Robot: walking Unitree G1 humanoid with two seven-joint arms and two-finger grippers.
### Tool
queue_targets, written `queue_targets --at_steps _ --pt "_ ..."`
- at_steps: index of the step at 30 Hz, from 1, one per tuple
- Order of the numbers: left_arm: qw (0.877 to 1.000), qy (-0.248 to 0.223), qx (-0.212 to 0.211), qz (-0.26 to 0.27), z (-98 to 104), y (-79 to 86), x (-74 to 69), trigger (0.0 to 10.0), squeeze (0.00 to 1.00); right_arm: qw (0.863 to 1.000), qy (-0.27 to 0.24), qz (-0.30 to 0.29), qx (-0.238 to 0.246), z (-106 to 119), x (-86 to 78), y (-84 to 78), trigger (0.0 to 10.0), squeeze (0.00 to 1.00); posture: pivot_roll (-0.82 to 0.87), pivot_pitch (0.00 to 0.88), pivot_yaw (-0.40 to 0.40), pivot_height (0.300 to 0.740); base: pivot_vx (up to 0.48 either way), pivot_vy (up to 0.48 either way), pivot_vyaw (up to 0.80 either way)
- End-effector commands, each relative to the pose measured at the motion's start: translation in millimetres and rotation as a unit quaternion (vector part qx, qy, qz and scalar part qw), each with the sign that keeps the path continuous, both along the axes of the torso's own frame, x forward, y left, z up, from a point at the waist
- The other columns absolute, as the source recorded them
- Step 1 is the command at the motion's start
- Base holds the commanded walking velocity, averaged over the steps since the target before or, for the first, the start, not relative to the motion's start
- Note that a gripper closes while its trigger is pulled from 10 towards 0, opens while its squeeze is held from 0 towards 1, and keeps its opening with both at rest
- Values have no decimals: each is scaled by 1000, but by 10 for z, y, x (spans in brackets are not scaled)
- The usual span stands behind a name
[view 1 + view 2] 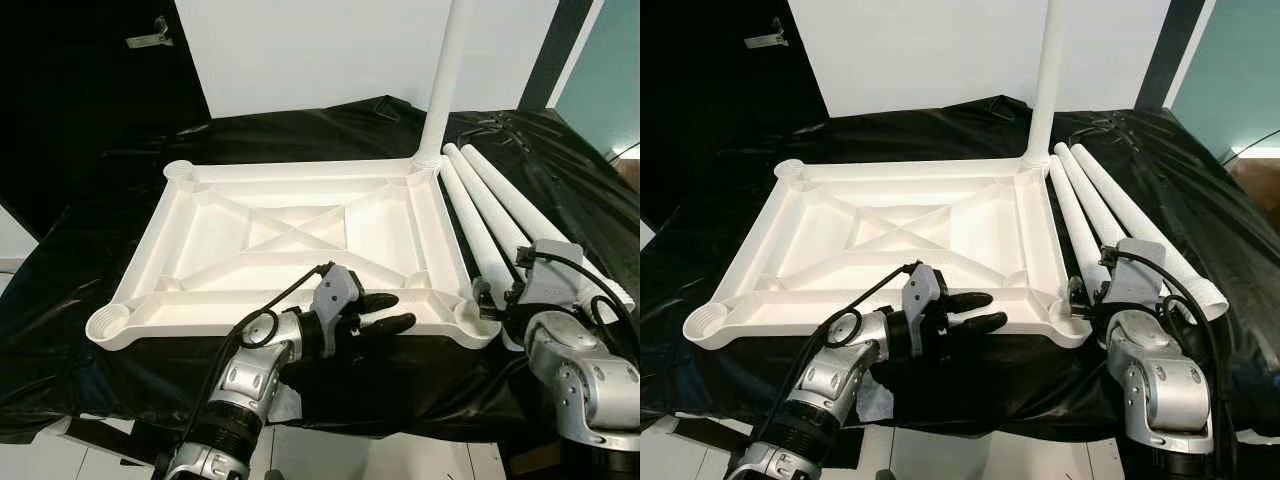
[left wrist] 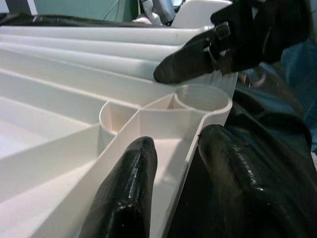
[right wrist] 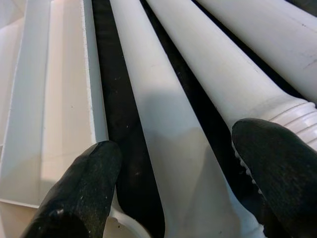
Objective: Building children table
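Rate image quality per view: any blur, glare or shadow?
Eye views: sharp, evenly lit, white tabletop slightly bright against the black sheet. Left wrist view: near fingers soft, with glossy highlights. Right wrist view: fingertips blurred, shadow across the middle leg.

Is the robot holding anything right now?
Left gripper straddles the tabletop's near rim, open. Right gripper is open around a loose leg, not squeezing.

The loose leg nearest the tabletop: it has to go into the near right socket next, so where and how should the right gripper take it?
Grip that leg low on its smooth shaft, just above the threaded end, coming from above with the jaws across it. It lies flat on the black cloth, and the right gripper already straddles it, open. The gaps beside it leave room for the fingers.
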State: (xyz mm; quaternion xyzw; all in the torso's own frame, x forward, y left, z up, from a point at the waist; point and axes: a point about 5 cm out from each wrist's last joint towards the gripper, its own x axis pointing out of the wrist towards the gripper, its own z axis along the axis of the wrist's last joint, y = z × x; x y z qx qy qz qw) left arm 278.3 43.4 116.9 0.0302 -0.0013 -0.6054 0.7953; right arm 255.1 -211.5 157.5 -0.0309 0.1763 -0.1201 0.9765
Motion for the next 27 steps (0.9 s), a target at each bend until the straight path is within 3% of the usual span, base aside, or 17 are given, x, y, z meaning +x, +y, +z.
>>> queue_targets --at_steps 1,14,19,27 --pt "998 5 11 56 -82 35 25 10000 0 999 17 -41 -22 -33 -39 -124 10000 0 -202 46 53 740 0 0 0" --pt "998 -1 13 54 -71 40 48 10000 0 996 68 -54 -17 -182 -124 -166 10000 0 -200 41 63 740 0 0 0" --pt "999 -2 13 52 -66 36 45 10000 0 993 95 -69 18 -270 -166 -182 10000 0 -198 42 64 740 0 0 0" --pt "999 -1 15 51 -78 41 35 10000 0 987 134 -82 35 -412 -218 -212 10000 0 -197 41 58 740 0 0 0"
